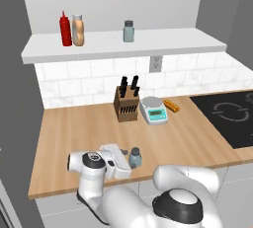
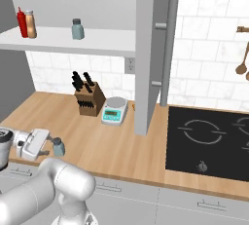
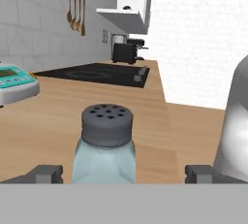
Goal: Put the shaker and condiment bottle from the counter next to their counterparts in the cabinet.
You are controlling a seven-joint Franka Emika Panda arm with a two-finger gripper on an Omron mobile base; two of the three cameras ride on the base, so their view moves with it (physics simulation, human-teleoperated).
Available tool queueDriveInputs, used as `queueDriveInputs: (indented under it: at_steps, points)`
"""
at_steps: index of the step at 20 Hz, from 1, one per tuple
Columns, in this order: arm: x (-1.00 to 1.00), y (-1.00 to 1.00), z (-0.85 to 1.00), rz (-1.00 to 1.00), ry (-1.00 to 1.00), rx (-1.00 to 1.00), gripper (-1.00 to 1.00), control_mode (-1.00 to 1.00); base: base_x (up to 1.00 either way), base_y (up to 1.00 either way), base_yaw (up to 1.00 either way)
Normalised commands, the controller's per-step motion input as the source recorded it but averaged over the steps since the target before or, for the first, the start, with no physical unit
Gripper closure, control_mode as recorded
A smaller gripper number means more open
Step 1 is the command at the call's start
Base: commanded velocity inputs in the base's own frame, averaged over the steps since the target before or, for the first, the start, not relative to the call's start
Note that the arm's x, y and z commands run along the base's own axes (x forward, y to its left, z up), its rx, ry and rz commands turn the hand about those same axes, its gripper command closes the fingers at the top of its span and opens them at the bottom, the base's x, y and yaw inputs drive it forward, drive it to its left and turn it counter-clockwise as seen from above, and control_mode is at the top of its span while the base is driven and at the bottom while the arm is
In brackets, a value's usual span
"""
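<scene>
The shaker [image 1: 135,157] [image 2: 59,146] stands upright near the front edge of the light-wood counter [image 1: 89,128]. In the hand view the shaker [image 3: 104,145] sits close up between my two fingertips. My gripper [image 1: 129,156] [image 2: 52,144] [image 3: 123,173] lies level at the shaker's height, open, one finger on each side of it, not closed on it. The condiment bottle [image 1: 77,29] [image 2: 31,23] stands on the cabinet shelf [image 1: 163,44] right beside the red squeeze bottle [image 1: 65,28] [image 2: 22,22]. A pale grey-green shaker [image 1: 128,31] [image 2: 77,29] stands further right on that shelf.
A knife block [image 1: 126,104], a kitchen scale [image 1: 154,110] and a small orange item [image 1: 172,105] stand at the back of the counter. A black cooktop [image 1: 230,116] lies to the right. A grey cabinet panel [image 2: 148,53] hangs down by the cooktop's left side.
</scene>
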Motion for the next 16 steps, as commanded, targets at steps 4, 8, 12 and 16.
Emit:
queueDriveInputs:
  at_steps: [4, 8, 12, 16]
  points:
    - [0.1, -0.01, -0.05, 0.06, 0.0, 0.0, -1.0, -1.0, 0.0, 0.0, 0.0]
    - [0.0, -0.07, -0.05, 0.04, 0.0, 0.0, -1.0, -1.0, 0.0, 0.0, 0.0]
    - [0.07, -0.26, -0.01, 0.02, 0.0, 0.02, -1.0, -1.0, 0.0, 0.0, 0.0]
    - [0.2, -0.31, -0.01, 0.0, 0.0, 0.03, -1.0, -1.0, 0.0, 0.0, 0.0]
